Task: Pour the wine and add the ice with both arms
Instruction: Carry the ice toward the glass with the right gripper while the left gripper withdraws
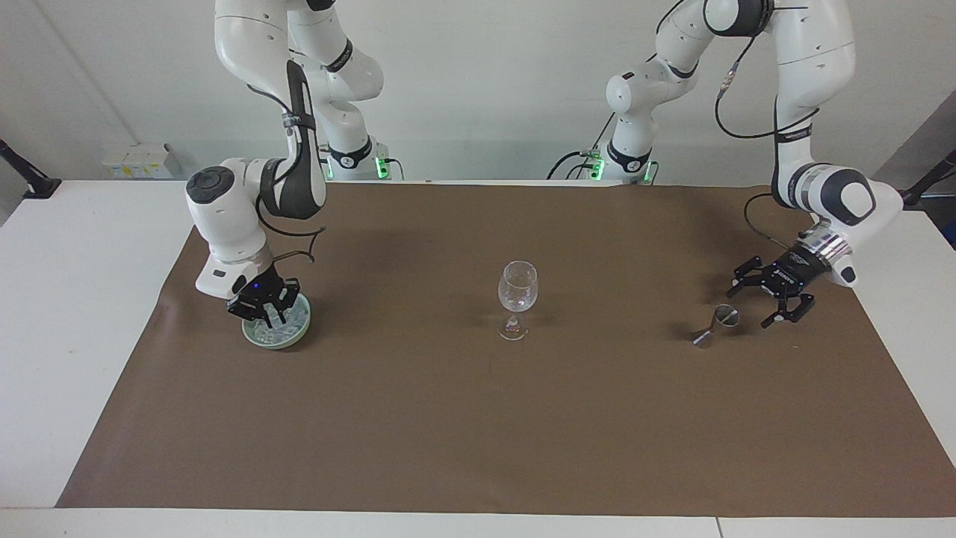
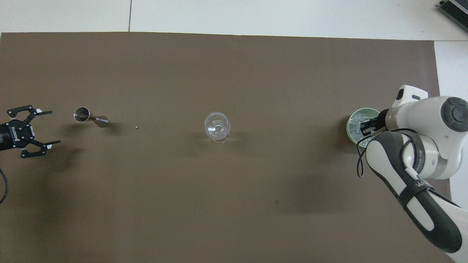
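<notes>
A clear stemmed wine glass (image 1: pixel 517 293) (image 2: pixel 217 126) stands at the mat's middle. A pale green bowl (image 1: pixel 256 338) (image 2: pixel 348 128) holds a heap of ice (image 1: pixel 293 321) (image 2: pixel 355 121) toward the right arm's end. My right gripper (image 1: pixel 266 312) (image 2: pixel 366 126) reaches down into the bowl, its fingers drawn together among the cubes. A small steel jigger (image 1: pixel 717 323) (image 2: pixel 89 117) stands upright toward the left arm's end. My left gripper (image 1: pixel 749 308) (image 2: pixel 55 127) is open and empty, apart from the jigger, toward the mat's edge.
A brown mat (image 1: pixel 478 418) (image 2: pixel 234 190) covers the white table (image 1: pixel 75 299). A tiny pale speck (image 2: pixel 136 127) lies on the mat between the jigger and the glass. The right arm's elbow (image 2: pixel 413 171) hangs over the mat's corner beside the bowl.
</notes>
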Robot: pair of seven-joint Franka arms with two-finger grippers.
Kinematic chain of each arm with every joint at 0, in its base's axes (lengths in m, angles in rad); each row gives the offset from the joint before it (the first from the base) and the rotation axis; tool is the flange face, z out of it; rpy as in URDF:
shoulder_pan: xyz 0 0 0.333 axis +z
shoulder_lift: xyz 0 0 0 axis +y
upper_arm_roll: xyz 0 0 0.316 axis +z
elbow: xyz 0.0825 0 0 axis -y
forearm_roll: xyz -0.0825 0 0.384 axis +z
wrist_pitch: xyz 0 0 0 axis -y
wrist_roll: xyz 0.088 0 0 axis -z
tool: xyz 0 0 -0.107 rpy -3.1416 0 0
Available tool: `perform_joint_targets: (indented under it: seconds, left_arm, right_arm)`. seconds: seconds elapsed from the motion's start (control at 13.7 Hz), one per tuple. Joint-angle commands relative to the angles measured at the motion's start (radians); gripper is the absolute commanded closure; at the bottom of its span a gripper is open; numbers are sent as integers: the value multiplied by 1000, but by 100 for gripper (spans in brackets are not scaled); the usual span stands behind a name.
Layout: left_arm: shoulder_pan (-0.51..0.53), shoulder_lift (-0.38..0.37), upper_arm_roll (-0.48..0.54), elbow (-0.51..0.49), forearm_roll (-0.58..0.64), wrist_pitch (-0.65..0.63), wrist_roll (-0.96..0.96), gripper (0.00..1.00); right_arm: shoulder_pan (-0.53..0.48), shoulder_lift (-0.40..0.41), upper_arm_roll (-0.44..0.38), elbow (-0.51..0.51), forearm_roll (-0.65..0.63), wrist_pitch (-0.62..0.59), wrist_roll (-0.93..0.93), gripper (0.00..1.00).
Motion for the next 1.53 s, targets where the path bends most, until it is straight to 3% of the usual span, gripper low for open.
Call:
perform_joint_targets:
  seconds: [0.0,0.22,0.58,0.66,0.88,1.24,1.46]
  left_arm:
    - [6,1,-4,127,153,-69,83,0]
    - [-41,-24,-14,230,328,-89,201,0]
    - [-244,-87,-14,409,587,-101,206,0]
    - [-275,-105,-16,429,613,-103,209,0]
    - [-403,-175,-17,436,848,-104,284,0]
    - [-460,-293,-19,436,864,-236,419,0]
    - [-482,-332,-14,439,878,-378,501,0]
  right_arm:
    - [-5,-22,10,39,1,-72,33,100]
    - [2,-59,13,114,4,-209,117,100]
    - [17,-173,106,146,4,-317,394,100]
    - [17,-183,134,168,4,-341,446,100]
    - [17,-184,216,281,4,-444,601,100]
    - [17,-171,407,355,4,-434,925,100]
    - [18,-170,500,341,68,-310,1075,100]
